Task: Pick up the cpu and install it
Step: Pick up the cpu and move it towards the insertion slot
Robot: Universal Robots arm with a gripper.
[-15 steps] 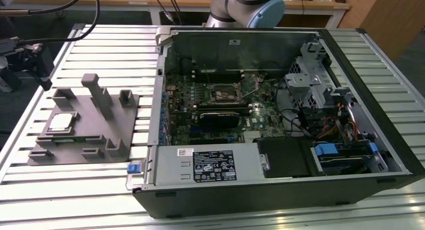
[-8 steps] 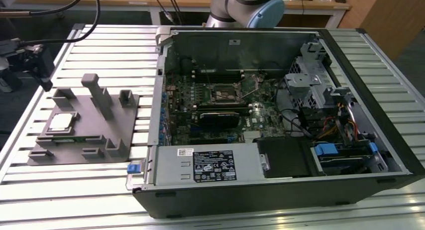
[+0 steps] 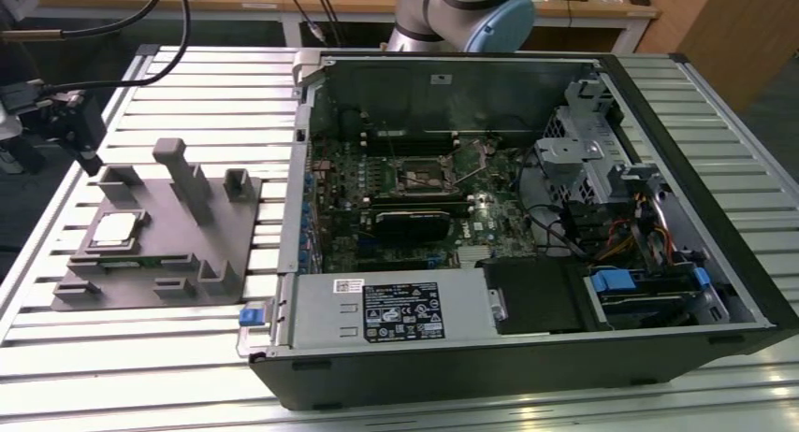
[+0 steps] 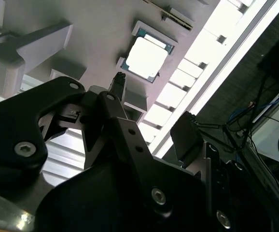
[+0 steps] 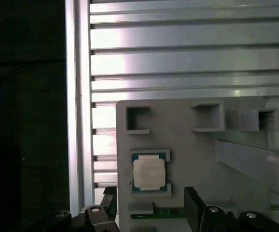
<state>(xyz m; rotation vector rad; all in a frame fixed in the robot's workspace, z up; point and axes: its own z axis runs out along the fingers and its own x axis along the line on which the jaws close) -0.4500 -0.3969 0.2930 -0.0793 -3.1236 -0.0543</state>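
First wrist view: the cpu (image 5: 149,172) sits flat in its pocket (image 5: 150,153) on the grey tray (image 5: 202,154) — our end effector (image 5: 150,193) hovers close by, wide open, holding nothing. We'd worry an off-centre pinch tilts the chip or snags the pocket walls.
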